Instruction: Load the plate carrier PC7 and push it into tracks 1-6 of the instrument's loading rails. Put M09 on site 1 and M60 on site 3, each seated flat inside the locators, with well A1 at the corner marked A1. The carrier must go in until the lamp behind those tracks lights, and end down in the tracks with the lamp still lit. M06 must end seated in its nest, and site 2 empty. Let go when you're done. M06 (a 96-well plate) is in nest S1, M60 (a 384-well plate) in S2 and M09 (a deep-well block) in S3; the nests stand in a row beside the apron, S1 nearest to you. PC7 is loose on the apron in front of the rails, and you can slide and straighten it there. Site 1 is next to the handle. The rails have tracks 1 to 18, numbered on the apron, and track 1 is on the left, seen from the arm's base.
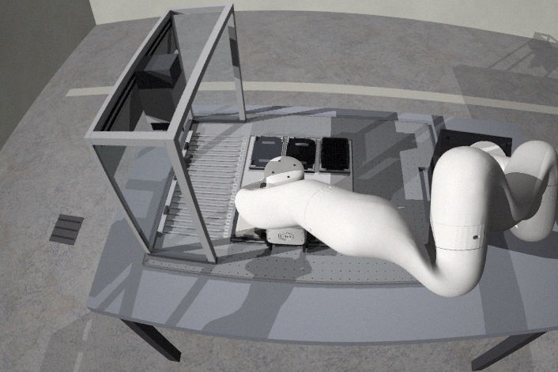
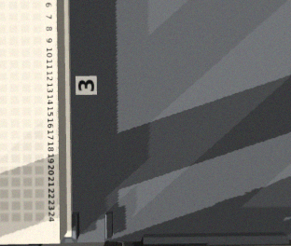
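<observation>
Now your gripper (image 1: 284,236) hangs spread and empty over the carrier (image 2: 93,154) near the bench's front edge; M60 (image 2: 14,93) lies flat on site 3, long axis across the carrier.

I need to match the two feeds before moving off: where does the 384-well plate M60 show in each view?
Top: not clearly in it. The arm's wrist covers that spot, just before the rails.
Wrist: along the left edge, the pale 384-well plate M60 with its printed column numbers.
Shared landmark: carrier PC7, a dark edge under the wrist in the top view, and the dark strip bearing the "3" label in the wrist view.
</observation>
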Available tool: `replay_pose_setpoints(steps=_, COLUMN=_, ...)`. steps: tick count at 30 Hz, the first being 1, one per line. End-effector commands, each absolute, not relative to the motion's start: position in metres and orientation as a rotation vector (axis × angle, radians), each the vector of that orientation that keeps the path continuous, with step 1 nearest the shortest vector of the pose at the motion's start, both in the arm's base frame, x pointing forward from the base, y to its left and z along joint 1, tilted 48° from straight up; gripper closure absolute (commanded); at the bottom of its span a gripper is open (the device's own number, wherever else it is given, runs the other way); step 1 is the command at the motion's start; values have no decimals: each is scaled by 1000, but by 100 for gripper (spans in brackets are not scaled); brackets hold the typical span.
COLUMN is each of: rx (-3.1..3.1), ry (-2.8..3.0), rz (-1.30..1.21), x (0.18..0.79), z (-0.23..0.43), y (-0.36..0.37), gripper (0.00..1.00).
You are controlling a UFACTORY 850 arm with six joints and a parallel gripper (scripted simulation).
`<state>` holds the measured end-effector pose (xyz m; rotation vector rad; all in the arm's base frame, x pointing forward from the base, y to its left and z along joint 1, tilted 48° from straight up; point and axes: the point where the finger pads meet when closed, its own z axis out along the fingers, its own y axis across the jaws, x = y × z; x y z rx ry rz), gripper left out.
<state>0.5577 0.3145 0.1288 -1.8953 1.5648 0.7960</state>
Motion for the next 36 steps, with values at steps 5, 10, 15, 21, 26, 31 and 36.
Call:
replay_pose_setpoints(steps=5, rx=-1895, ry=1565, rz=793, x=559, z=127, y=312, gripper=0)
replay_pose_setpoints(steps=10, rx=-1895, ry=1565, rz=793, x=559, z=127, y=312, gripper=0)
replay_pose_setpoints(steps=15, rx=-1895, ry=1565, rz=793, x=559, z=127, y=312, gripper=0)
replay_pose_setpoints(steps=21, rx=-1895, ry=1565, rz=793, x=559, z=127, y=312, gripper=0)
replay_pose_setpoints(steps=26, rx=-1895, ry=1565, rz=793, x=559, z=127, y=312, gripper=0)
replay_pose_setpoints(steps=31, rx=-1895, ry=1565, rz=793, x=558, z=130, y=314, gripper=0)
replay_pose_setpoints(steps=36, rx=-1895, ry=1565, rz=793, x=558, z=132, y=317, gripper=0)
